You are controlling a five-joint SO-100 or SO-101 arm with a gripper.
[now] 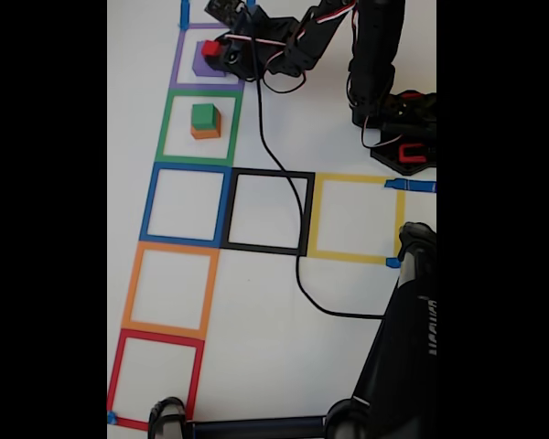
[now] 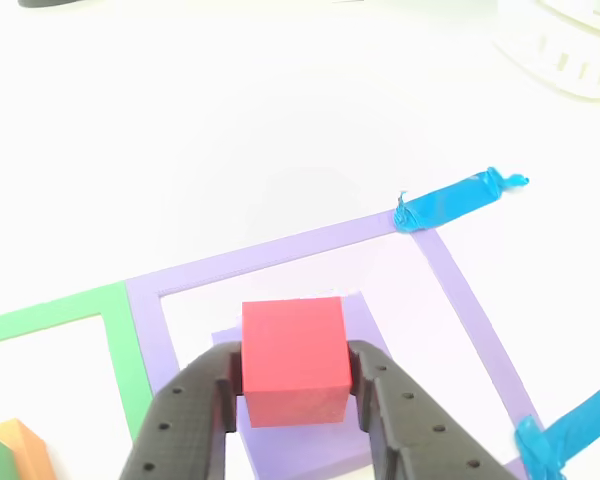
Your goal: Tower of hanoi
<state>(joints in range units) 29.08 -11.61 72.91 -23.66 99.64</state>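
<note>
Pincer [image 2: 292,385] clamped on red cube [image 2: 293,355], which I read as sitting on or just above purple cube [image 2: 310,445] inside purple tape square [image 1: 178,64]; green cube [image 1: 204,115] stacked on orange cube [image 1: 204,133] next square along. Risk: off-centre release tips red off purple, or opening fingers nudge the base

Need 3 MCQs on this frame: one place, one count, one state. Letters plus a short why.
1. Where does the green cube sit?
A. on the orange cube
B. in the black square
C. on the purple cube

2. How many tape squares lie on the table?
A. five
B. seven
C. nine

3. What is the hand doing?
A. open above the table
B. shut on the red cube
C. shut on nothing

Key: 1 A, green rests on orange inside the green outline. 2 B, the fixed view shows seven outlines. 3 B, both fingers press the red cube's sides over the purple cube.
</note>
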